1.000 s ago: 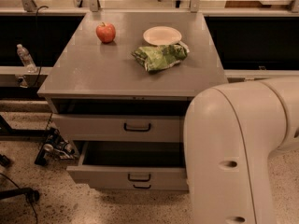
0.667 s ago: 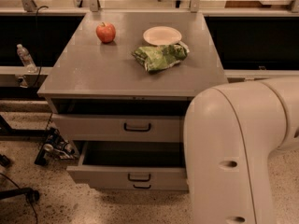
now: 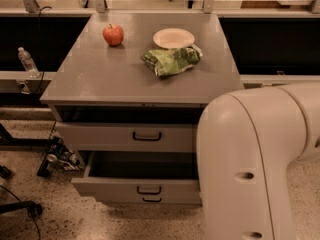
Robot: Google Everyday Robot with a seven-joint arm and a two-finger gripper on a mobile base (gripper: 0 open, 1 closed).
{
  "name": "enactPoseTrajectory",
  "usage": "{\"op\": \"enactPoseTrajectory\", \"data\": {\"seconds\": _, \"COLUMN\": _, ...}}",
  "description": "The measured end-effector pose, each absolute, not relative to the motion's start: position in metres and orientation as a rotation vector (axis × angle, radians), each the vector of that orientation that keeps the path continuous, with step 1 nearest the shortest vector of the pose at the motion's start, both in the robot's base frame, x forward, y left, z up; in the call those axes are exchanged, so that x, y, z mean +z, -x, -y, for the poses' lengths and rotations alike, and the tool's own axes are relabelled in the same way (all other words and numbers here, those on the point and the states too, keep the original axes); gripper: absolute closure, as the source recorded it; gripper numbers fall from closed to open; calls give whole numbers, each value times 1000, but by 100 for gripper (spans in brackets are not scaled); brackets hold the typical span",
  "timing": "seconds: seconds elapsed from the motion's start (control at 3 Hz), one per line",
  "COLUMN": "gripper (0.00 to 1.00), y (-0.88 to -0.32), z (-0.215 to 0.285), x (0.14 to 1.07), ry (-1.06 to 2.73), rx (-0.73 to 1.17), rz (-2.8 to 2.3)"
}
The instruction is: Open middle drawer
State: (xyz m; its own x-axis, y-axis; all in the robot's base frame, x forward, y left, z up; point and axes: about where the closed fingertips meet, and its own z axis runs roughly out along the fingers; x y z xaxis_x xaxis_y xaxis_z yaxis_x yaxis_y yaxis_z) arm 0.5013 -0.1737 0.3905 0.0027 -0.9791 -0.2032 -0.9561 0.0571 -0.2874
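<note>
The grey cabinet (image 3: 140,79) shows its stacked drawer fronts. The taller top front with the bigger black handle (image 3: 146,136) is pulled partly out, with a dark gap above it. Below it, the middle drawer (image 3: 142,188) stands pulled out toward me, its dark inside (image 3: 145,165) showing and its small black pull handle (image 3: 149,189) on the low front. The lowest drawer's handle (image 3: 151,200) peeks out just beneath. My gripper is not in view; only my white arm housing (image 3: 250,159) fills the lower right and hides the drawers' right ends.
On the cabinet top lie a red apple (image 3: 113,34), a white plate (image 3: 173,38) and a green chip bag (image 3: 171,60). A water bottle (image 3: 26,60) stands on the left ledge. Cables and a chair base (image 3: 55,156) lie on the speckled floor at left.
</note>
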Motion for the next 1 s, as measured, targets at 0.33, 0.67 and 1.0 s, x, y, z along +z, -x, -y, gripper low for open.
{"op": "enactPoseTrajectory", "data": {"seconds": 0.33, "gripper": 62, "y": -501, "z": 174, "x": 390, "ry": 1943, "rx": -93, "rz": -1998}}
{"op": "enactPoseTrajectory", "data": {"seconds": 0.67, "gripper": 39, "y": -501, "z": 174, "x": 390, "ry": 1943, "rx": -93, "rz": -1998}}
{"op": "enactPoseTrajectory", "data": {"seconds": 1.0, "gripper": 15, "y": -501, "z": 174, "x": 390, "ry": 1943, "rx": -93, "rz": -1998}}
